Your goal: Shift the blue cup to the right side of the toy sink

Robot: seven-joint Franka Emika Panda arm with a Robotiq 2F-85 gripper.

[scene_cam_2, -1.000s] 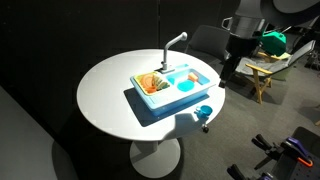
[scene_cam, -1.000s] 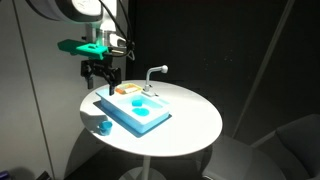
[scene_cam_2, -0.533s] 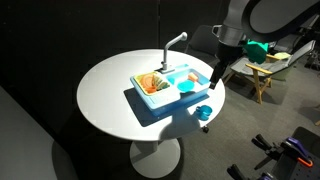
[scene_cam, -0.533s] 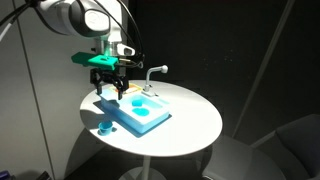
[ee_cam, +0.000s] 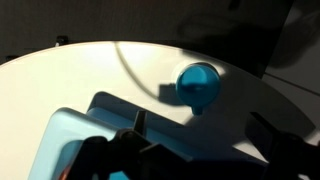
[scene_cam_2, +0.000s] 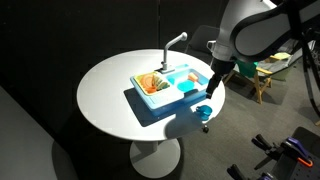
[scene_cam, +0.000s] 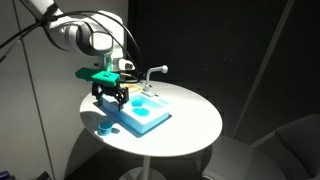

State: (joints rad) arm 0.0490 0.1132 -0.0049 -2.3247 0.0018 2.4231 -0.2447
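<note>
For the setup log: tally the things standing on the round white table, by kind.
blue cup: 1
toy sink: 1
Total: 2

White table (scene_cam: pixel 195 118); toy sink (scene_cam: pixel 141 113); blue cup (scene_cam: pixel 103 128)

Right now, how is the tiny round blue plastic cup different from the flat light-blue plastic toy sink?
The blue cup is far smaller than the toy sink. The cup is round; the sink is rectangular. The cup is plain; the sink carries a white faucet. Both are blue plastic on the white table.
</note>
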